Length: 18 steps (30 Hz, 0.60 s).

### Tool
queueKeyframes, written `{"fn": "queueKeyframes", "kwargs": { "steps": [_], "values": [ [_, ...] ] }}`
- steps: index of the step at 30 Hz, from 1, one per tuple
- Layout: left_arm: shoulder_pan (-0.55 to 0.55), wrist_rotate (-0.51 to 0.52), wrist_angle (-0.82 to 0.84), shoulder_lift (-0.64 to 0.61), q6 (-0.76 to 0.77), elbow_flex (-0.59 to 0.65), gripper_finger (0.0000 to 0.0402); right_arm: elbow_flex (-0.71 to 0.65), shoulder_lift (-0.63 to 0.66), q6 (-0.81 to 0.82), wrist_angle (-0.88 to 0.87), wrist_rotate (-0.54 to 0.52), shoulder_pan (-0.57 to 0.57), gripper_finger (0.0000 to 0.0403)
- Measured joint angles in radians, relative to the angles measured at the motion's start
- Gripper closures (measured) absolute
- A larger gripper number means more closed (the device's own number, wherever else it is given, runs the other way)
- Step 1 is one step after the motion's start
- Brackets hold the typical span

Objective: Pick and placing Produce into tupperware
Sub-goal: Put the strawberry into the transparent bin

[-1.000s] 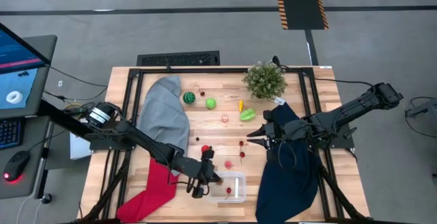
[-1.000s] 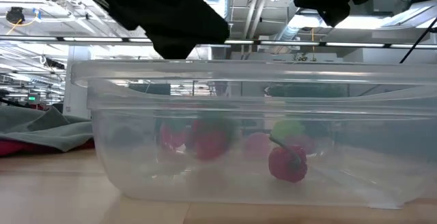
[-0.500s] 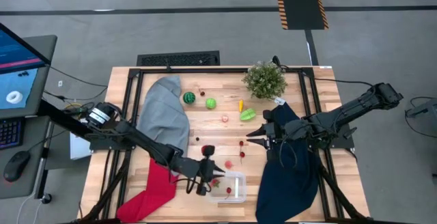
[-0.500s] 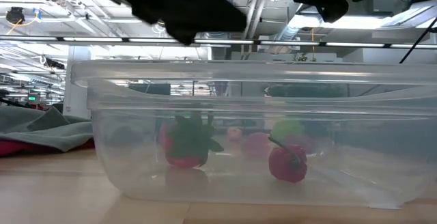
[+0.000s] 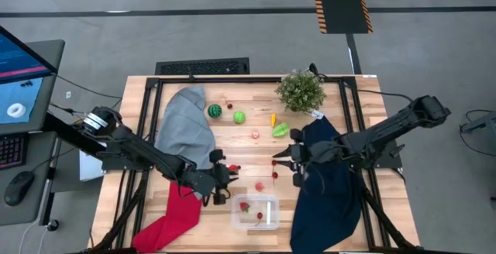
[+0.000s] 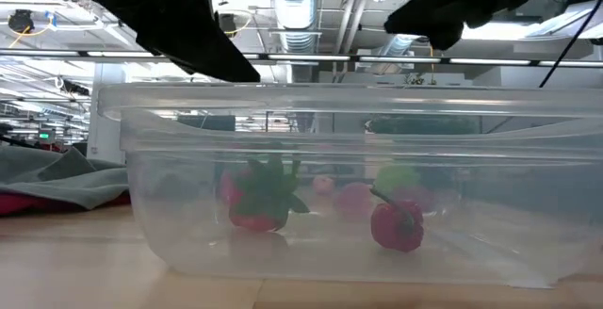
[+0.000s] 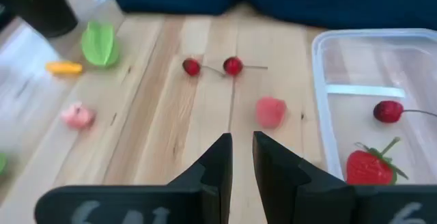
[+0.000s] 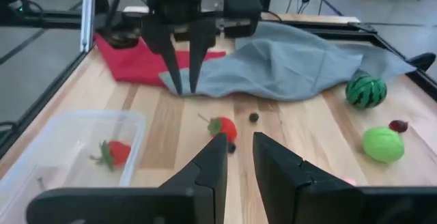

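**Wooden tabletop with scattered toy produce and a clear tupperware**

A pale wooden tabletop point(image 5: 248, 114) stands on a grey floor, with ceiling lights of a large hall visible behind it in the low view. The tupperware point(image 5: 256, 211) sits near the front edge, between a red cloth point(image 5: 174, 215) and a dark blue cloth point(image 5: 325, 200). Inside it lie two pieces of produce — a strawberry point(image 6: 259, 201) with green leaves and a red cherry point(image 6: 396, 226) with a stem — resting apart on the container floor.

The left gripper point(image 5: 225, 188) hovers just beside the tupperware, toward the red cloth and a grey cloth point(image 5: 186, 126). In the left wrist view its fingers point(image 7: 215, 162) stand a narrow gap apart, with nothing between them. The right gripper point(image 5: 280, 159) is above the middle of the tabletop, at the edge of the dark blue cloth; its fingers point(image 8: 273, 159) are likewise slightly parted and hold nothing.

Loose produce lies on the bare wood:
- a striped melon ball point(image 5: 215, 111) and a green fruit point(image 5: 239, 117) beside the grey cloth;
- a green leaf-shaped piece point(image 5: 280, 130) and a yellow piece point(image 5: 273, 118) near a potted plant point(image 5: 301, 90);
- a pink piece point(image 5: 256, 134) in the middle;
- a pink berry point(image 7: 271, 111) and a pair of cherries point(image 7: 212, 66) just beyond the container.
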State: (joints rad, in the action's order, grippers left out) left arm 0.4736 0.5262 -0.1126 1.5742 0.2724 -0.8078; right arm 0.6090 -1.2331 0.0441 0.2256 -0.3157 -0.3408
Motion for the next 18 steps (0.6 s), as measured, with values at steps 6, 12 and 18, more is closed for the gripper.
{"fn": "queueKeyframes", "kwargs": {
  "steps": [6,12,18],
  "values": [
    [0.023,-0.014,0.062,-0.002,0.004,0.002,0.0351,0.000,0.008,0.007,0.007,0.000,0.027,0.0308],
    [0.038,0.067,0.106,-0.002,0.058,0.002,0.0329,0.000,0.010,0.008,0.008,0.003,0.027,0.0308],
    [0.038,0.080,0.194,0.001,0.152,0.002,0.0274,0.000,0.004,0.008,0.008,0.003,0.027,0.0308]
  ]
}}
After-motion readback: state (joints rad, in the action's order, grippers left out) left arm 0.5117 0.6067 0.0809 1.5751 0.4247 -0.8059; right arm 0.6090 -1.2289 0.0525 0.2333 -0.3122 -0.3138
